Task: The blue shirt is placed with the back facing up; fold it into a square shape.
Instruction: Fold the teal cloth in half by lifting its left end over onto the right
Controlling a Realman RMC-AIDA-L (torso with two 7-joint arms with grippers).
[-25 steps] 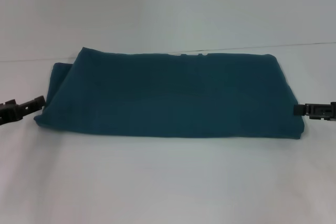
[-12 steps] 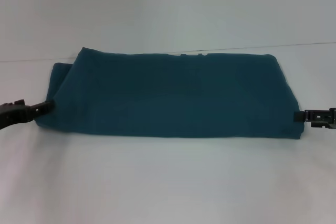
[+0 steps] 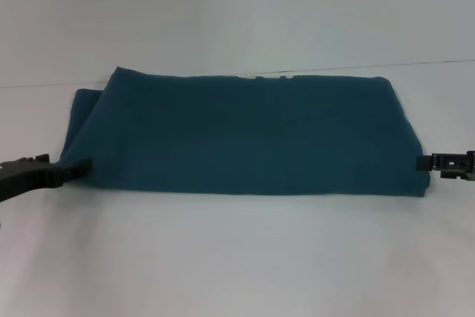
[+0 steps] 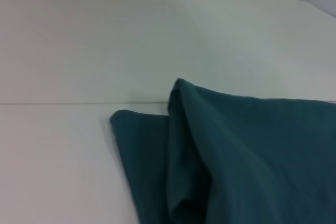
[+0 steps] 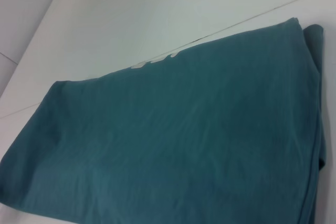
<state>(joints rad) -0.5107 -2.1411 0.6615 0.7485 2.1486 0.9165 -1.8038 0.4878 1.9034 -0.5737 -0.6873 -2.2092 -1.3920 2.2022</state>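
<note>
The blue shirt (image 3: 245,135) lies folded into a wide band across the white surface (image 3: 237,257), a sliver of off-white lettering showing at its far edge. My left gripper (image 3: 78,167) sits low at the band's left near corner, fingers (image 3: 70,169) tip-deep in the cloth; whether they are clamped on it I cannot tell from here. My right gripper (image 3: 427,162) hovers at the right near corner, its tips just above the hem, whether open or closed equally unclear.
</note>
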